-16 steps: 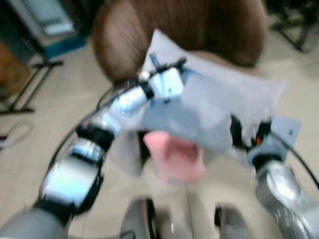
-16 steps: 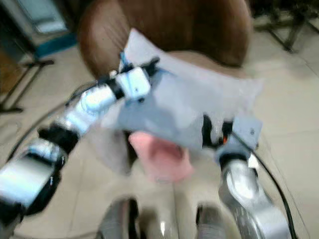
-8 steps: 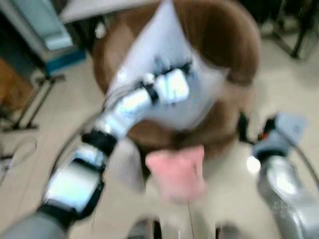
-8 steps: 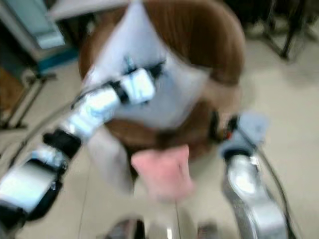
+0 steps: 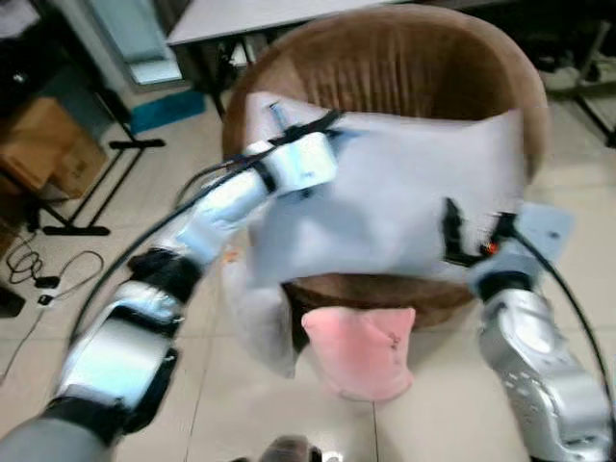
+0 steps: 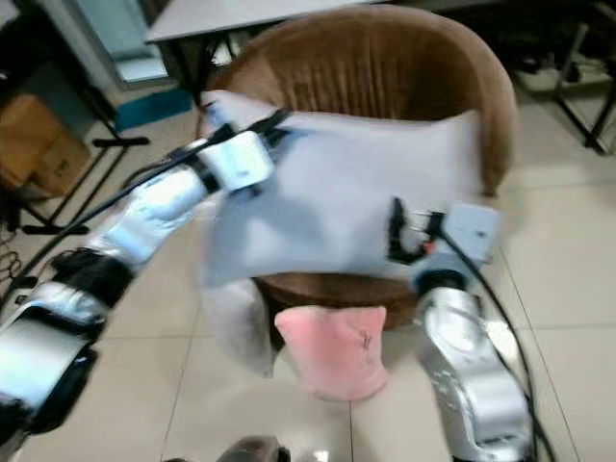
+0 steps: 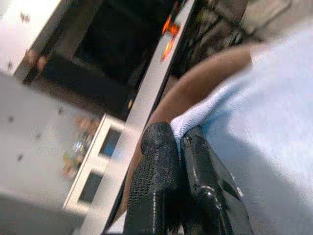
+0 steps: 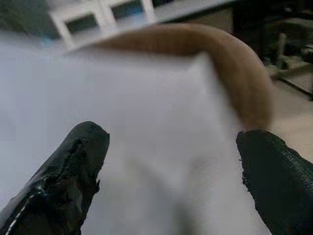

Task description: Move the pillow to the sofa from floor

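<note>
Left end effector point(image 7: 178, 147), fingers pinched tight on a corner of the pale pillow point(image 5: 385, 207), held it at ten o'clock. Right end effector point(image 8: 171, 161), fingers spread wide, had the pillow between them without gripping it, at four o'clock. Half a second earlier the pillow hung upright from the left arm alone; it now lay spread flat above the seat of the brown sofa point(image 5: 414, 67). Release appeared near. A pink cushion point(image 5: 361, 351) lay on the floor at six o'clock.
</note>
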Robot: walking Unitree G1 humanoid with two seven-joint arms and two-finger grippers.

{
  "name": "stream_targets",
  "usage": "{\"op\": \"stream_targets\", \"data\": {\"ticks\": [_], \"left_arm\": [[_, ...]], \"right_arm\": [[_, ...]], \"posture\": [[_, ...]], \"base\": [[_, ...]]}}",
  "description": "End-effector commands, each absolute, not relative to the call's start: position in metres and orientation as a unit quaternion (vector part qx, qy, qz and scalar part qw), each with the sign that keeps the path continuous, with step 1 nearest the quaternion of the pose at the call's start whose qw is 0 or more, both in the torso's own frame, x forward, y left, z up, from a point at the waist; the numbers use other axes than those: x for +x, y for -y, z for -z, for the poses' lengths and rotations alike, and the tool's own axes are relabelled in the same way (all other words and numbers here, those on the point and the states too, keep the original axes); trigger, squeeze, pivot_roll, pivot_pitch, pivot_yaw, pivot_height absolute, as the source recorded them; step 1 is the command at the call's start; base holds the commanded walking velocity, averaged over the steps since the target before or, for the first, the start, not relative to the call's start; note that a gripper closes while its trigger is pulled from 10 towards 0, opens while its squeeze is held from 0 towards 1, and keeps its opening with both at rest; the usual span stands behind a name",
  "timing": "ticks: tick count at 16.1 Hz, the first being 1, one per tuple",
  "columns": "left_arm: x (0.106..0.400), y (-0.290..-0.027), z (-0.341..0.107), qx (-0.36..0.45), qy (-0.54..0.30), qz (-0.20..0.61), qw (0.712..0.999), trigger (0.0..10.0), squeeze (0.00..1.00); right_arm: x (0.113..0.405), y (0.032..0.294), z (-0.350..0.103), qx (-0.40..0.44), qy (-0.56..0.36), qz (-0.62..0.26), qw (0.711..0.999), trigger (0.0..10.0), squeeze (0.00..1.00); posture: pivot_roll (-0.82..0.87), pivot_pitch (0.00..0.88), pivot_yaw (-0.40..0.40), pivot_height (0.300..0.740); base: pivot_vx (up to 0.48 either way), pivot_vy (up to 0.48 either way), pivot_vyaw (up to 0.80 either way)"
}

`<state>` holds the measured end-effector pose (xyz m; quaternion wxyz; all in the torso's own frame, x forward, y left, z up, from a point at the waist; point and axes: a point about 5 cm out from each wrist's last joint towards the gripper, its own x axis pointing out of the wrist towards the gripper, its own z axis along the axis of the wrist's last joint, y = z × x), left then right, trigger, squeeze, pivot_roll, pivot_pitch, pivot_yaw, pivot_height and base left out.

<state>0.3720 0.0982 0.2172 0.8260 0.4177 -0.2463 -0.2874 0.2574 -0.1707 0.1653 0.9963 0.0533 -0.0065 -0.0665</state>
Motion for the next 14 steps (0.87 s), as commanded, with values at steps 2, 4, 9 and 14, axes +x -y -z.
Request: {"op": "stream_targets", "data": {"ticks": [2,4,9,14], "left_arm": [[0.372,-0.100,-0.229,0.400,0.266,0.268,0.835,0.0,0.00],[0.371,-0.099,-0.224,0.398,0.260,0.270,0.837,0.0,0.00],[0.372,-0.101,-0.222,0.380,0.246,0.260,0.853,0.0,0.00],[0.366,-0.113,-0.194,0.311,0.175,0.250,0.900,10.0,0.00]], "right_arm": [[0.258,0.173,-0.166,0.049,0.017,0.068,0.996,10.0,0.00],[0.259,0.177,-0.168,0.045,0.024,0.071,0.996,10.0,0.00],[0.265,0.174,-0.168,0.040,0.022,0.056,0.997,10.0,0.00],[0.270,0.170,-0.158,0.031,-0.001,0.041,0.999,10.0,0.00]], "posture": [[-0.21,0.000,0.198,0.740],[-0.25,0.000,0.217,0.740],[-0.21,0.000,0.188,0.740],[-0.18,0.000,0.145,0.740]], "base": [[0.000,0.000,0.00],[0.000,0.000,0.00],[0.000,0.000,0.00],[0.000,0.000,0.00]]}}
